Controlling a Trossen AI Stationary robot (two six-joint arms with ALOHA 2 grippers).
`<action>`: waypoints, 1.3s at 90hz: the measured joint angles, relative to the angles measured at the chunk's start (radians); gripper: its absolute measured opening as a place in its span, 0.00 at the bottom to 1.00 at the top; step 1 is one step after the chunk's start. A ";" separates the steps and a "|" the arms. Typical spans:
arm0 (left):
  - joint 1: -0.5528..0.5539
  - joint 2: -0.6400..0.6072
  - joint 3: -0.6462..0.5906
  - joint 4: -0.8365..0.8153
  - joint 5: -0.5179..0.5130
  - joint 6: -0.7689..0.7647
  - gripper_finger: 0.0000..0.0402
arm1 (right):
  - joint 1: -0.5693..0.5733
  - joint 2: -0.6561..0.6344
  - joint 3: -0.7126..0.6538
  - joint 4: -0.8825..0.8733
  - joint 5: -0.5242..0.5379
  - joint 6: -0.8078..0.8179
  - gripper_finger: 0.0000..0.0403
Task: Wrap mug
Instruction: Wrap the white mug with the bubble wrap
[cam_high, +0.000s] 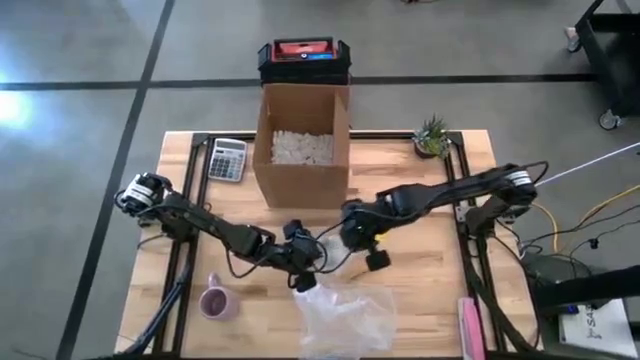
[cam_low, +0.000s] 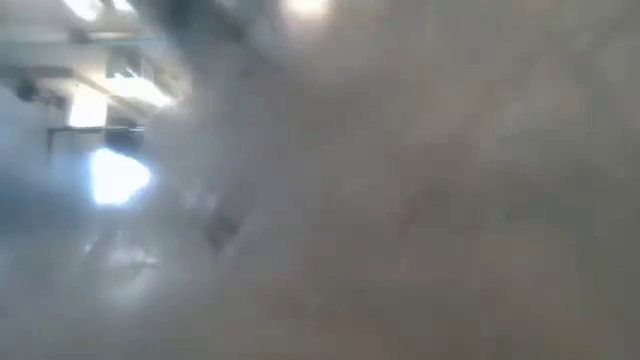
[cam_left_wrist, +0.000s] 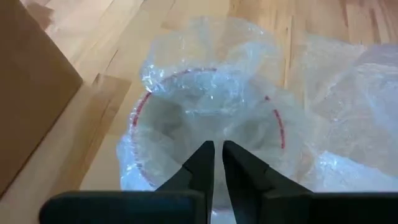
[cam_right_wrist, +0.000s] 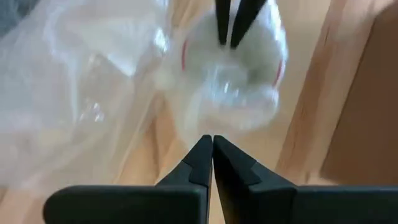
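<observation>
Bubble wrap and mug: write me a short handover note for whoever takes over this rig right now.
Left gripper: fingers nearly closed, held over the red-rimmed mug covered in bubble wrap.
Right gripper: fingers closed with no wrap visibly between them, hovering just behind the sheet's far edge.
The pink mug stands bare on the table, left of the wrap and apart from it.
The open cardboard box with white filler stands at the back.
Done: wrap put over the red-rimmed mug.
Left: finish wrapping the red-rimmed mug.
</observation>
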 joint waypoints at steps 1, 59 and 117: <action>0.000 0.000 0.000 0.002 0.000 0.000 0.05 | 0.000 -0.003 -0.014 -0.001 0.000 0.005 0.00; 0.019 0.082 0.022 0.074 0.026 0.028 0.05 | 0.001 -0.002 -0.213 0.502 -0.003 -0.005 0.00; 0.025 -0.055 0.038 0.021 0.042 0.059 0.05 | -0.005 0.116 -0.208 0.567 -0.003 -0.029 0.00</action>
